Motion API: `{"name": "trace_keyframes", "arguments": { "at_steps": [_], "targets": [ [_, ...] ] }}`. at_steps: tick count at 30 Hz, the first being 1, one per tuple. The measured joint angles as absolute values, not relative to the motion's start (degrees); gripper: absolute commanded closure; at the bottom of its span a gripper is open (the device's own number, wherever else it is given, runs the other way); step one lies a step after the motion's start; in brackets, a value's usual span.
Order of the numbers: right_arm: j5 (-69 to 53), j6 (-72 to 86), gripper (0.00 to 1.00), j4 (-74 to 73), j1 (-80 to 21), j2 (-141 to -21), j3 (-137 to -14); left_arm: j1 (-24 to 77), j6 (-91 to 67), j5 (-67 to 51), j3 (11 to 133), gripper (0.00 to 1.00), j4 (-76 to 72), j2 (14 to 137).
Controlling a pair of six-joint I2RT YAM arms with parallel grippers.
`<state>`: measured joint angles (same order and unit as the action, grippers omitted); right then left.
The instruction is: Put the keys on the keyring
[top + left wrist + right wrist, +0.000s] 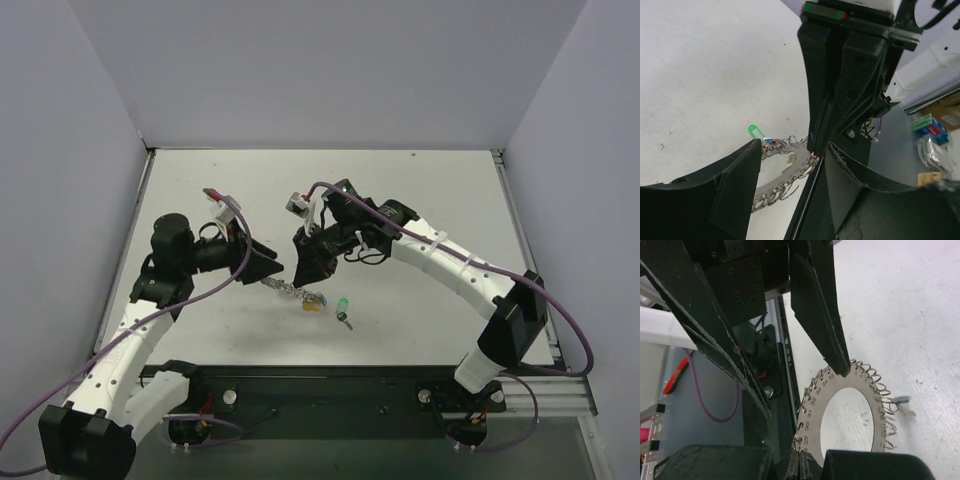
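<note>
The silvery keyring (287, 291) with numbered holes and small wire loops on its rim hangs between both grippers. My right gripper (305, 276) is shut on its rim near number 29 (801, 464). In the left wrist view the keyring (790, 176) runs from my left gripper's finger (737, 185) to the right gripper's closed tips. My left gripper (795, 146) is spread wide, one fingertip (839, 367) against the ring's far rim. A green key (343, 303) with a dark blade lies on the table. A yellow key (313, 305) is under the ring's end.
The white table (420, 190) is walled by pale panels on three sides. The black mounting rail (330, 385) with both arm bases runs along the near edge. A small silvery piece (902, 406) hangs at the ring's rim. A coloured box (931, 127) lies beyond the table edge.
</note>
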<state>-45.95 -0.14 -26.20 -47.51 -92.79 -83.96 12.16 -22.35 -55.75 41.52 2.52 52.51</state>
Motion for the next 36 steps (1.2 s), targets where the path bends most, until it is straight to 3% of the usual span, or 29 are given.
{"name": "trace_keyframes", "arguments": {
  "at_steps": [7,16,25,36],
  "targets": [
    [-53.6,-6.4,1.0,-31.9,-46.7,-92.3,-87.7,16.3,-15.7,-57.8,47.2,0.48,6.9,53.3],
    [-53.1,-8.2,1.0,-34.0,-44.6,-92.0,-91.2,24.3,-5.9,-59.2,51.3,0.61,19.3,57.1],
    [-52.6,-6.5,1.0,-33.6,-43.8,-90.5,-91.2,28.3,-1.7,-58.0,51.3,0.6,22.3,56.0],
    [-57.6,-8.0,1.0,-31.8,-42.8,-90.1,-91.2,28.3,-5.3,-58.2,50.5,0.42,17.4,53.6]
  ]
}}
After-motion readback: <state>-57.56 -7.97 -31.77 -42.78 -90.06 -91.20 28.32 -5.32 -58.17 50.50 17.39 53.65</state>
